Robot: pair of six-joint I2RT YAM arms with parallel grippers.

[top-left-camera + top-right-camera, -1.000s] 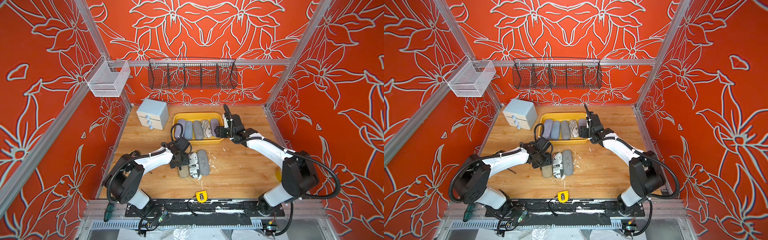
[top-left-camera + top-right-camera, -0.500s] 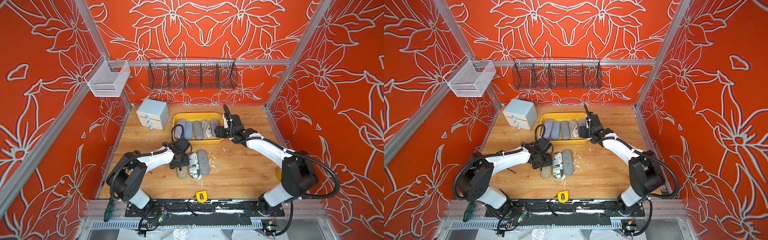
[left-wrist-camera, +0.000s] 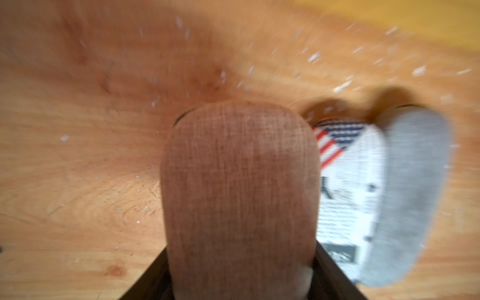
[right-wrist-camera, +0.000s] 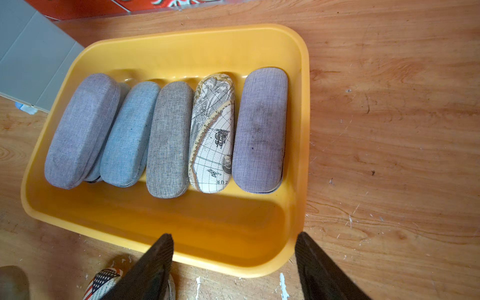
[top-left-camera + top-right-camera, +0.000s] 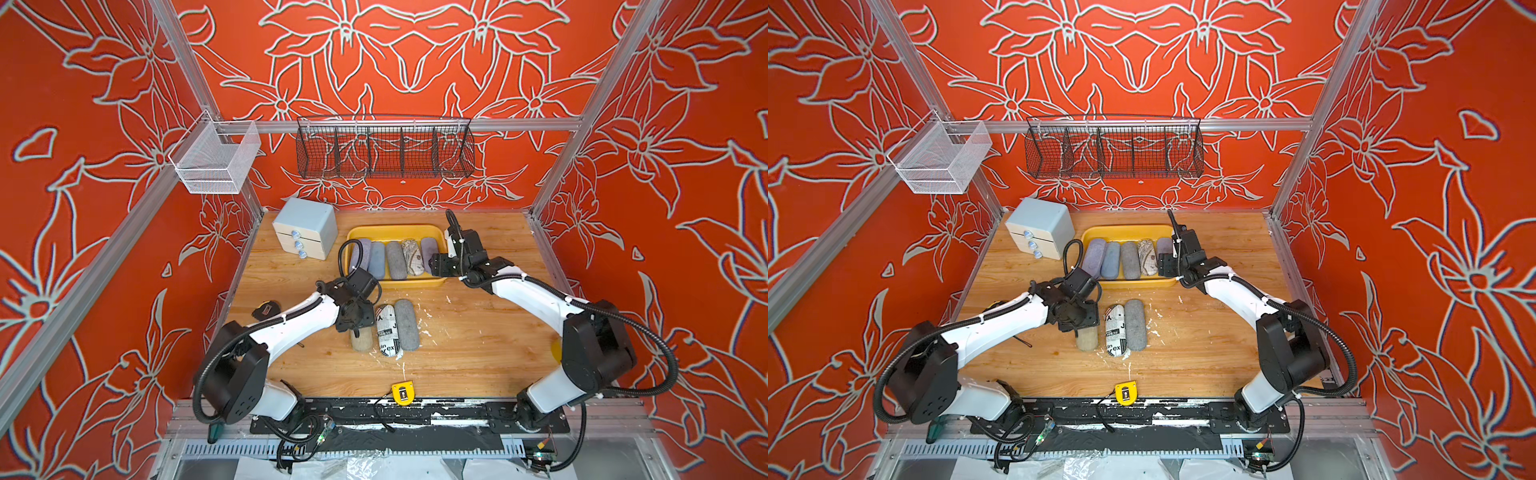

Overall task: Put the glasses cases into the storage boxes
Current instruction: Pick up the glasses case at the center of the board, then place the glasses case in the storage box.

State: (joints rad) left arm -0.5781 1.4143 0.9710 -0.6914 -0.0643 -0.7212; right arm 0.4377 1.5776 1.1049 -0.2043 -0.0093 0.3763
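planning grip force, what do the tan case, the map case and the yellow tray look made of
Tan case: woven fabric, matte; weave grid shows. Map-printed case: smooth, perhaps faux leather, faint sheen. Yellow tray: moulded plastic, glossy; rounded corners, reflections.

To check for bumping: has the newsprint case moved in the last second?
No: the newsprint case keeps its place relative to the yellow tape measure.

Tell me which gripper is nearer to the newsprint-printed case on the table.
Left. The left gripper grips the tan case raised off the table right beside the newsprint-printed case; the right gripper, open, hangs over a near corner of the yellow tray, farther back.
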